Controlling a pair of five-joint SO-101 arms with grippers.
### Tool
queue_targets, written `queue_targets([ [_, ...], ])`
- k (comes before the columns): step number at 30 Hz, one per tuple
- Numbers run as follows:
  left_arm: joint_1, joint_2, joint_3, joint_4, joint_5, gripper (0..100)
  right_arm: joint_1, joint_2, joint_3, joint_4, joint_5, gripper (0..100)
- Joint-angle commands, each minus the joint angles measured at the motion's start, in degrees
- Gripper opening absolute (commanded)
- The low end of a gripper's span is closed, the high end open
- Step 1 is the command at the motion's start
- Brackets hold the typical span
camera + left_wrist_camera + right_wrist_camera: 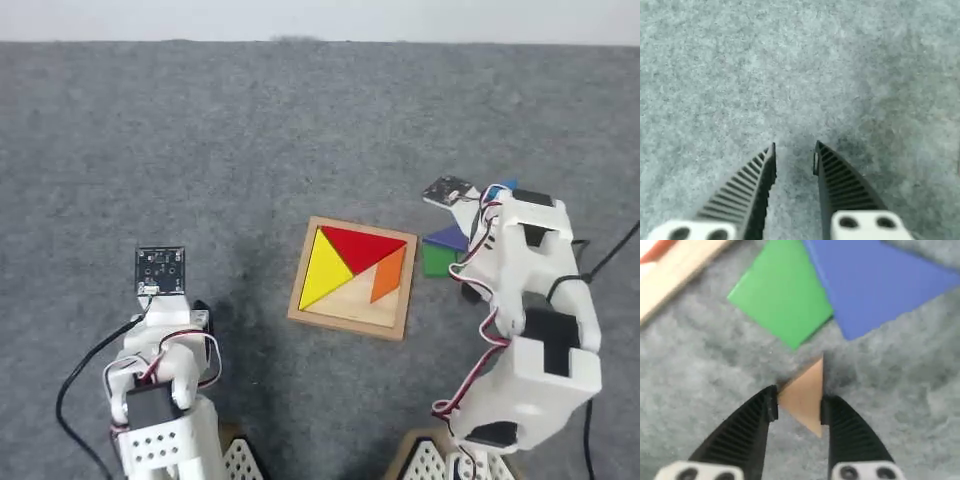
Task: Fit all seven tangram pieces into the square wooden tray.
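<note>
Right gripper: clenched on a small tan triangle, one jaw against each side; hard to tell whether the piece rests on the mat or hangs just above it.
Beside the grasp: a green square lies just beyond the triangle's tip. A blue triangle touches the square's edge, its far corners cut off by the frame.
Right arm: in the high view it covers its own gripper and the tan piece, plus much of the green and blue pieces (a further sliver of blue peeks out by the arm's far end, too little to identify).
Tray: mid-table, just beside the green square. It holds a yellow triangle, a red triangle and an orange piece, with bare wood along the near side.
Left gripper: released, jaws slightly parted over plain grey mat.
Left arm: well apart from the tray, at the table's near edge.
</note>
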Motion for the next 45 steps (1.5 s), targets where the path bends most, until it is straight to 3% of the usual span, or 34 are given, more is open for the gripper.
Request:
queue_targets([
  [1, -0.18, 0.09, -0.48, 0.35, -0.62, 12, 0.4, -6.2, -1.32, 0.84, -6.24, 5.4],
  [9, -0.18, 0.09, -0.48, 0.35, -0.62, 12, -4.7, -20.79, -1.32, 8.4, -17.58, 5.4],
  [17, -0.18, 0.09, -0.48, 0.35, -0.62, 12, -23.87, -26.95, -1.41, 11.21, -35.96, 5.4],
  [25, -0.18, 0.09, -0.48, 0.35, -0.62, 12, -39.43, -19.38, -1.67, 2.51, -57.85, 5.8],
  [34, -0.18, 0.09, -0.48, 0.35, -0.62, 12, -42.68, -9.89, -4.04, -3.91, -79.74, 5.9],
  [39, -0.18, 0.09, -0.48, 0.35, -0.62, 12, -41.98, -9.54, -5.01, -3.91, -85.19, 6.2],
  [45, -0.18, 0.09, -0.48, 0.35, -0.62, 12, -38.11, -9.54, -4.84, -3.91, -89.85, 15.2],
])
